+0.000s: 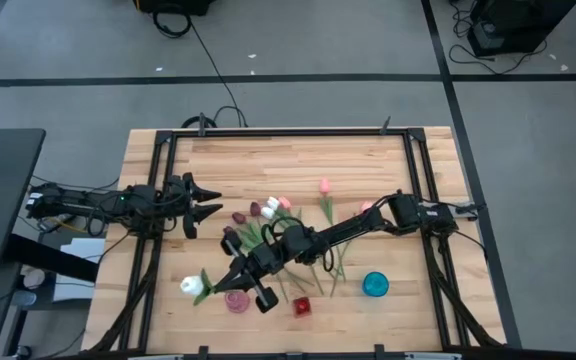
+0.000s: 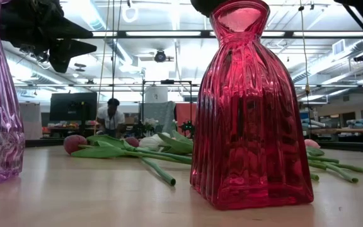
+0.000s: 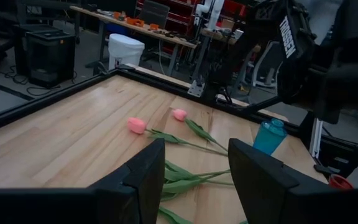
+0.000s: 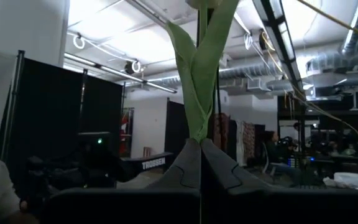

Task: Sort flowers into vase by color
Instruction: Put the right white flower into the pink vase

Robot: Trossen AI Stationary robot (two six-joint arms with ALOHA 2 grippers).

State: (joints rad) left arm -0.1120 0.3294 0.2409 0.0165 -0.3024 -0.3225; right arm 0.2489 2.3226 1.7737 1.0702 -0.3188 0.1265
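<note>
Right claw (image 4: 200, 163) pinches stem (image 4: 199, 93); wrist and high views show.

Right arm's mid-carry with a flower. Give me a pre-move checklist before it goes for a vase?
1. Grip: right hand is shut on the green stem. ok.
2. Flower colour: the white tulip beside that hand looks like the held one. ok. Which vase takes white: cannot tell.
3. Vases upright: pink vase and red vase both stand. ok.
4. Stem lined up over a vase mouth: the tulip head sits off to the side of the pink vase. not ok.
5. Left hand clear: open, near the table's left edge, apart from the flowers. ok.
</note>
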